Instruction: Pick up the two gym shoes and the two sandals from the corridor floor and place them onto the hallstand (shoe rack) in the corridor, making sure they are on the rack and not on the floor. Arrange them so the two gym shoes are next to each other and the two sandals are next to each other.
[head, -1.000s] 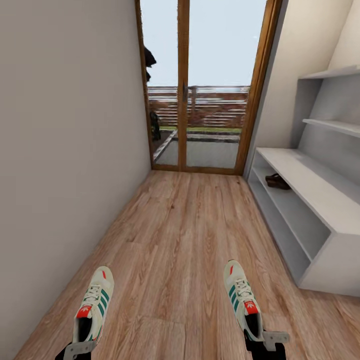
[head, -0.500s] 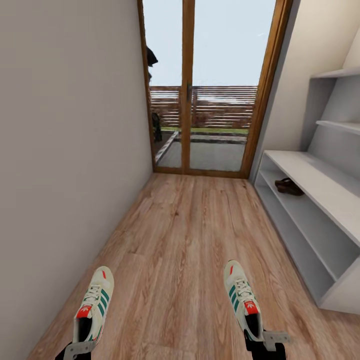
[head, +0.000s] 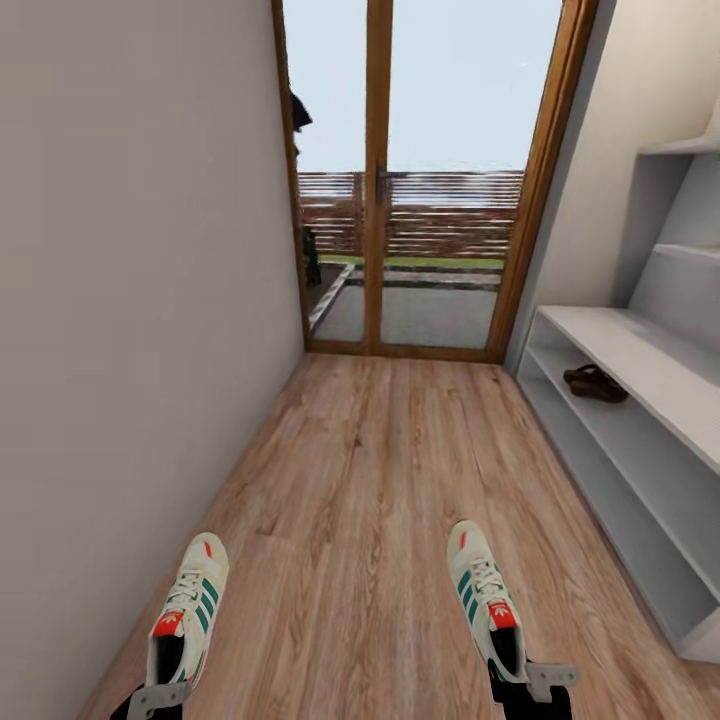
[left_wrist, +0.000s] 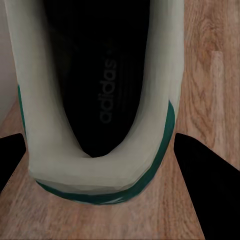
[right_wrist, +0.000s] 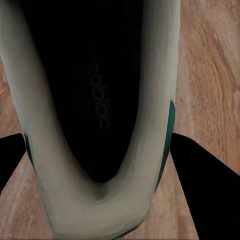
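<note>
Each of my grippers holds one white gym shoe with green stripes by the heel, above the corridor floor (head: 370, 500). In the head view the left gym shoe (head: 190, 605) sticks out of my left gripper (head: 162, 690), and the right gym shoe (head: 482, 595) out of my right gripper (head: 520, 678). In the left wrist view the dark fingers (left_wrist: 205, 190) flank the heel of the shoe (left_wrist: 55, 100). The right wrist view has the fingers (right_wrist: 200, 180) pressed to the other shoe (right_wrist: 150, 75). A dark brown sandal shape (head: 596, 383) lies on the hallstand (head: 640, 350), on the shelf under its top; one or two, I cannot tell.
A plain wall (head: 130, 300) runs along the left. Wood-framed glass doors (head: 430, 180) close the far end of the corridor. The hallstand's back panel and floating shelves (head: 685, 150) rise at the right edge. Open floor lies between wall and rack.
The whole picture has shifted: the hallstand has slid to the right and the doors stand slightly farther right, so the camera has moved. Both shoes stay held in the same place in the view.
</note>
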